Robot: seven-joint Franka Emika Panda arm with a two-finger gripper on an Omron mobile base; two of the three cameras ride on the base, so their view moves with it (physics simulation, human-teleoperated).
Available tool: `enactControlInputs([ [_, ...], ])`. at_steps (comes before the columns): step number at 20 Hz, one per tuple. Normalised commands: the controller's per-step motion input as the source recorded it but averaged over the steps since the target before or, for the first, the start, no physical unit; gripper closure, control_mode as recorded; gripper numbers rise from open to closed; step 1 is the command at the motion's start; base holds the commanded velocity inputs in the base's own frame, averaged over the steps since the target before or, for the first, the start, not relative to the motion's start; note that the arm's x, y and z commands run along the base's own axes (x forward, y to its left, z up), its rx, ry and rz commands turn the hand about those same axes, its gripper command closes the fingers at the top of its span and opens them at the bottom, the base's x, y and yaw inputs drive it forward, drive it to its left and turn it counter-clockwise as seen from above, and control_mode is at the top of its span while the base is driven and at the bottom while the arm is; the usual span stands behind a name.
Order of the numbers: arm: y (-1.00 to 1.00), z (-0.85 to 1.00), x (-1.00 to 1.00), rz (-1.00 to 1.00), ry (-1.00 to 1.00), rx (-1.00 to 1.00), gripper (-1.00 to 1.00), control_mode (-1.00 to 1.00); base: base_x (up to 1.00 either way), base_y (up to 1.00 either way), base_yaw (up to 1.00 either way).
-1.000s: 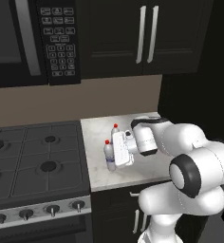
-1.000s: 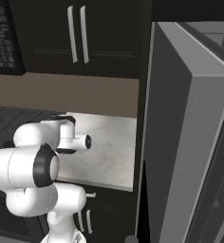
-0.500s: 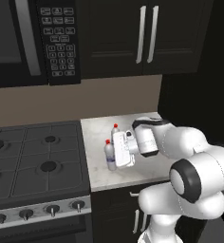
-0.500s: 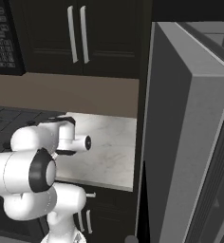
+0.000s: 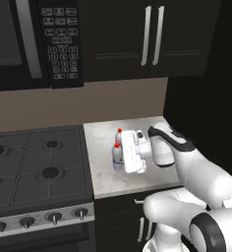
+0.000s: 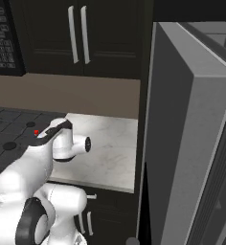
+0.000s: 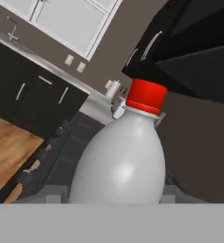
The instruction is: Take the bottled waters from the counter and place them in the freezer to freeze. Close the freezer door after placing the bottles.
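Step in hand, by judgement: first pickup. Gripper [image 5: 119, 158] level with the near bottled water [image 5: 117, 155] on the counter [image 5: 103, 174], hand turned sideways toward the stovetop [image 5: 39, 167]. Bottle very close in the hand view, red cap [image 7: 146, 97] upright, grey-white body bulging between the fingertips. Jaws drawn in around the bottle; firm clamp or mere touch cannot be told, finger pads hidden behind the body. Second bottled water [image 5: 119, 136] standing just behind the first, near it, touching or not unclear.

Next move, likely: firm squeeze, straight lift clear of the neighbour bottle, then a wide swing right toward the freezer. Risk: knocking the rear bottle over.

Surface: white-grey veined marble, narrow slab between black gas stovetop and tall grey fridge. Freezer door [image 6: 182, 143] swung open, edge toward the camera, interior hidden. Dark wall cabinets [image 5: 152, 37] with silver bar handles above, microwave [image 5: 34, 42] over the stove, beige backsplash.
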Motion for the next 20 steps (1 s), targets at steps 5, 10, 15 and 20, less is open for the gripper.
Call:
enactControlInputs([
  [5,0.0,0.61,-0.76,-0.14,-0.22,0.01,1.0,-1.0,0.0,0.0,0.0],
  [10,0.0,0.51,-0.8,-0.32,-0.09,0.17,1.0,-1.0,0.0,0.0,0.0],
  [15,0.0,0.0,0.0,0.0,0.0,0.0,1.0,1.0,-1.0,0.0,-0.56],
  [20,0.0,0.0,0.0,0.0,0.0,0.0,1.0,1.0,-1.0,0.0,-0.68],
])
